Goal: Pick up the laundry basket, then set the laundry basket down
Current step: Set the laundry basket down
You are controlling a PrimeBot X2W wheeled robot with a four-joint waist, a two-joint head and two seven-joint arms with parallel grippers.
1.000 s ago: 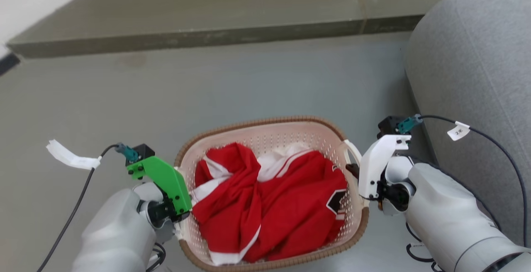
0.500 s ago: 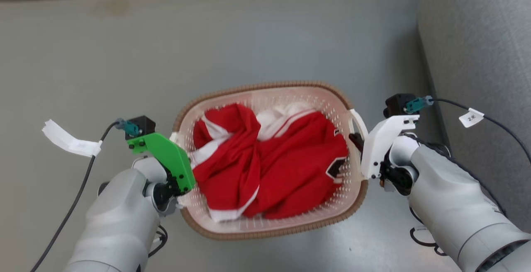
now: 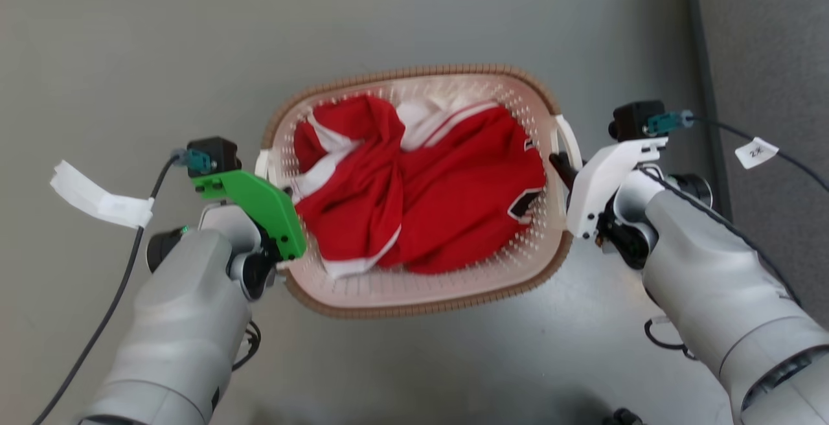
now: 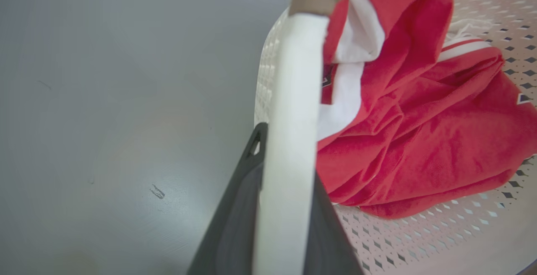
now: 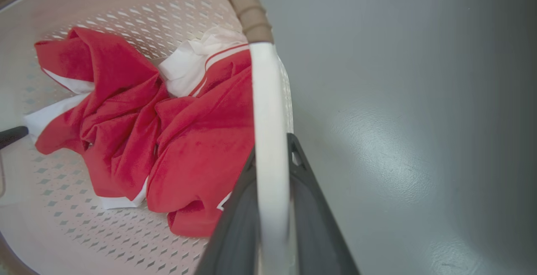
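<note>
Two pincers, one laundry basket (image 3: 414,76), both ends held.

Item 1, left pincer (image 4: 285,157): I have it closed on the basket's left handle (image 4: 293,99), one dark finger on each side of the white band, nothing else in the grip.

Item 2, right pincer (image 5: 272,153): closed the same way on the right handle (image 5: 268,111), with one finger inside the loop and one outside.

Item 3, basket: it sits level between my two forearms, over the grey floor (image 3: 194,36). Its brown rim band is broken by the white handles at both ends. Contents: one crumpled red and white garment (image 3: 440,205), lying wholly inside the perforated walls.

Item 4, progress: the two-handed grasp counts as done. I cannot tell whether the base is off the floor, since the underside is hidden in every view. I judge the pick-up to be complete and the set-down under way.

Item 5, outstanding: the set-down is all that remains. That means lowering both ends evenly so the load stays inside, then opening both pincers and drawing them clear of the handles.
</note>
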